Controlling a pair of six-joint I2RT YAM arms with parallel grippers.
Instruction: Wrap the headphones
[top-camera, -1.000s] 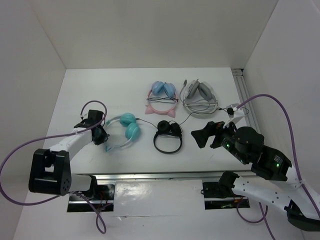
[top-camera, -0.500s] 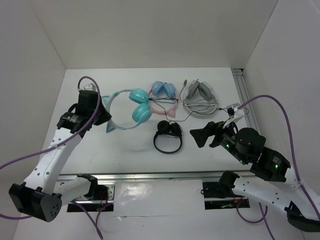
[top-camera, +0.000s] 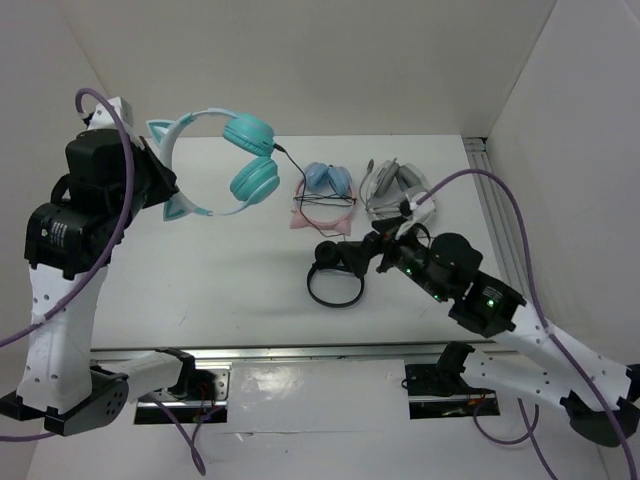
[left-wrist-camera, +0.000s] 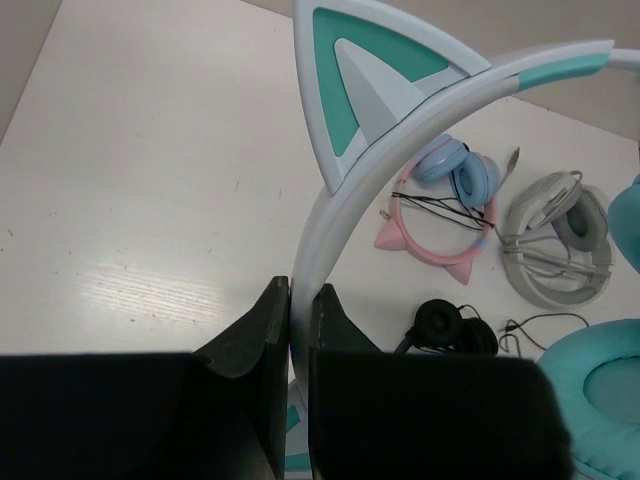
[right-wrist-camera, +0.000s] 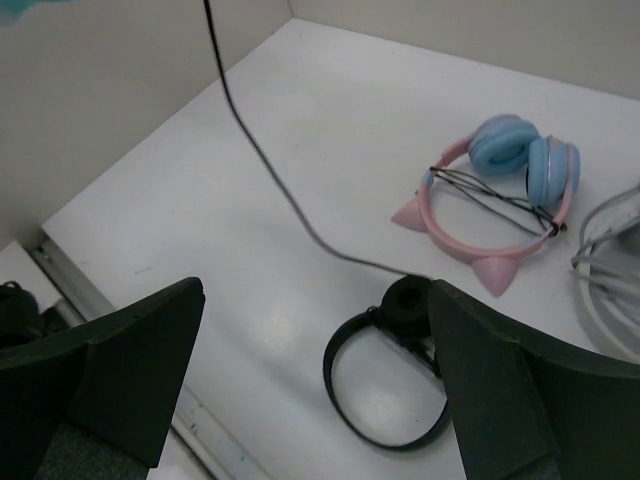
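Note:
The teal headphones (top-camera: 250, 155) hang in the air at the upper left, off the table. My left gripper (top-camera: 163, 178) is shut on their whitish-teal band. In the left wrist view the band (left-wrist-camera: 335, 195) rises from between the jaws of the left gripper (left-wrist-camera: 300, 300), with a cat ear (left-wrist-camera: 365, 85) above. Their thin black cable (top-camera: 291, 165) runs down from the cups to the table, and it crosses the right wrist view (right-wrist-camera: 270, 170). My right gripper (top-camera: 368, 252) is open and empty above the table's middle, and in its own view (right-wrist-camera: 318, 290) it is over the small black headphones.
Small black headphones (top-camera: 335, 275) lie at the table's middle. Pink-banded, blue-cupped cat-ear headphones (top-camera: 325, 195) and grey headphones (top-camera: 398, 190) lie behind them. A metal rail (top-camera: 490, 190) runs along the right edge. White walls enclose three sides.
My left arm has lifted the teal headphones off the table, up and to the left, pulling the cable up. My right arm has moved left, over the black headphones.

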